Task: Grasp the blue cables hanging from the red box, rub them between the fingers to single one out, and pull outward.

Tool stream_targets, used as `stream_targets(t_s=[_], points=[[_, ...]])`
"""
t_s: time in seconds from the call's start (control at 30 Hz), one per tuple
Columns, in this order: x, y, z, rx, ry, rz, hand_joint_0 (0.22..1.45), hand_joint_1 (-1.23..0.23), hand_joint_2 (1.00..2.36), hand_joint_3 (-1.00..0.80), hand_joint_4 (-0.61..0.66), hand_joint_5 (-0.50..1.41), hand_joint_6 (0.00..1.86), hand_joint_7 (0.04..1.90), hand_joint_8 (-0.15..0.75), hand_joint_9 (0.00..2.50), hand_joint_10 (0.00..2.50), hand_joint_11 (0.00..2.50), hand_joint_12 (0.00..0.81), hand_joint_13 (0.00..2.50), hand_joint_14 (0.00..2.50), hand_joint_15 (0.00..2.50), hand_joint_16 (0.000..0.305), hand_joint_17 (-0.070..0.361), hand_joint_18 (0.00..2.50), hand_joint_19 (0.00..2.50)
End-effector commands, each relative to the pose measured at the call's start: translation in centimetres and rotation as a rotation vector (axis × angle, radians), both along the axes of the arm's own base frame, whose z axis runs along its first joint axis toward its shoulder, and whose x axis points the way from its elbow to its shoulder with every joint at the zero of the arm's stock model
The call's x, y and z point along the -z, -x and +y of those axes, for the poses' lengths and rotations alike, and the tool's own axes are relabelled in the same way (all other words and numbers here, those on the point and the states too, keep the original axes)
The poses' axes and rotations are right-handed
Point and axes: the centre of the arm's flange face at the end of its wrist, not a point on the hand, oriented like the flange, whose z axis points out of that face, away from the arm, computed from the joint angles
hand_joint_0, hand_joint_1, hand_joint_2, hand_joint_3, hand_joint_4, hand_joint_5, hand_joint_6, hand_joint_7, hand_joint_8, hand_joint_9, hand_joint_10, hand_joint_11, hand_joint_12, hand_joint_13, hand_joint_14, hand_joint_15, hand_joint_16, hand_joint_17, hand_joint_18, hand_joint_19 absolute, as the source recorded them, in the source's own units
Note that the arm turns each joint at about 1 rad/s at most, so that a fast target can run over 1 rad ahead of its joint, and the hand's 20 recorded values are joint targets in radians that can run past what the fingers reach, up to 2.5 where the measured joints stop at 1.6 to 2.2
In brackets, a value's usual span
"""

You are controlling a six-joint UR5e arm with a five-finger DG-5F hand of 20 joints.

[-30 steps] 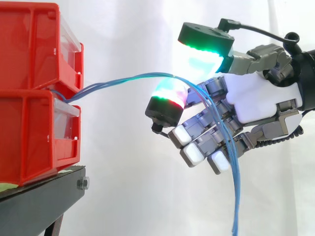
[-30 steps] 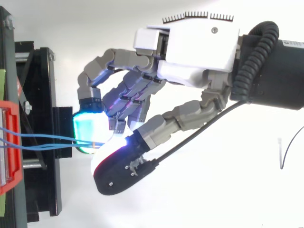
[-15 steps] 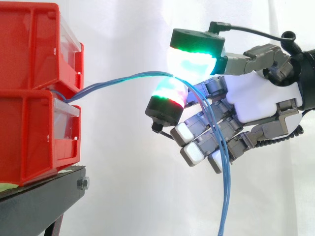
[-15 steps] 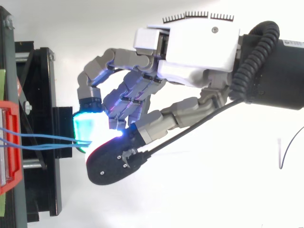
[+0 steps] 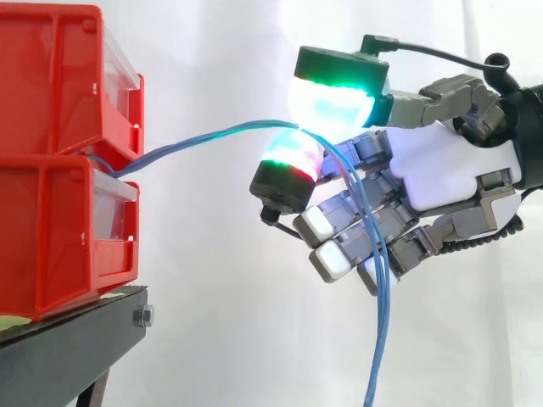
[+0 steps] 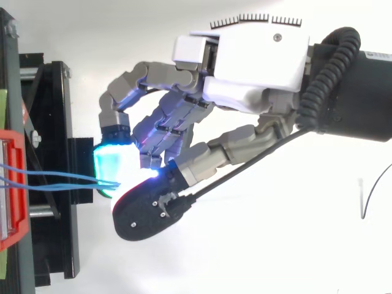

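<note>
Two red bins are stacked at the left on a black stand. Several thin blue cables leave the gap between the bins and rise rightward to my hand. The thumb's green-cyan pad and a finger's red-green pad pinch the cables between them. Past the pinch the cables drape over the other curled fingers and hang down to the view's lower edge. From above, the cables run from the red bin straight into the glowing pads of the hand.
The black stand carries the bins, and its frame shows from above left of the fingers. A white curtain is behind. A thin dark wire lies at the right in the top view.
The thumb has come down and forward over the cables, sliding across the finger pad. The hanging cable ends have swung left.
</note>
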Motion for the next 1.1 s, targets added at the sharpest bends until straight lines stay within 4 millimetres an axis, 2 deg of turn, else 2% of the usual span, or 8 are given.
stream_targets(t_s=[0.0,0.23,0.4,0.53,0.7,0.87,1.0,1.07], points=[[-0.1,0.0,0.0,0.001,-0.003,-0.002,0.7,-0.88,1.0,-0.5,0.09,-0.21,0.9,1.03,0.315,0.79,0.02,0.82,0.398,0.88,0.02,0.62,0.056,0.125,0.88,0.63],[0.01,-0.03,0.0,0.001,-0.003,-0.001,0.73,-0.94,1.0,-0.5,0.12,-0.21,0.9,1.03,0.313,0.8,0.02,0.86,0.393,0.89,0.02,0.61,0.056,0.126,0.9,0.57],[0.08,-0.01,0.12,-0.001,-0.003,0.001,0.64,-0.97,1.0,-0.5,0.14,-0.22,0.91,1.0,0.313,0.8,0.02,0.86,0.392,0.89,0.02,0.61,0.056,0.125,0.9,0.59],[-0.1,-0.01,0.12,-0.001,-0.003,-0.002,0.54,-0.91,1.0,-0.5,0.18,-0.19,0.9,1.03,0.34,0.87,0.02,0.87,0.406,0.91,0.02,0.62,0.057,0.128,0.91,0.62],[-0.1,-0.01,0.12,-0.001,-0.003,-0.002,0.49,-0.83,1.0,-0.5,0.2,-0.18,0.89,1.04,0.366,0.94,0.02,0.87,0.433,0.94,0.02,0.63,0.06,0.135,0.94,0.63],[0.01,-0.04,0.12,-0.001,-0.002,-0.001,0.51,-0.9,1.0,-0.5,0.2,-0.17,0.88,1.07,0.363,0.93,0.01,0.87,0.429,0.93,0.02,0.63,0.059,0.133,0.93,0.64],[0.08,-0.01,0.12,-0.002,0.0,0.001,0.64,-0.87,1.0,-0.5,0.17,-0.17,0.88,1.1,0.343,0.93,0.02,0.86,0.407,0.92,0.02,0.63,0.054,0.123,0.9,0.65],[-0.1,-0.01,0.12,-0.002,0.0,-0.002,0.69,-0.88,1.01,-0.43,0.08,-0.17,0.89,1.2,0.344,0.95,0.02,0.87,0.404,0.93,0.02,0.63,0.054,0.122,0.91,0.64]])
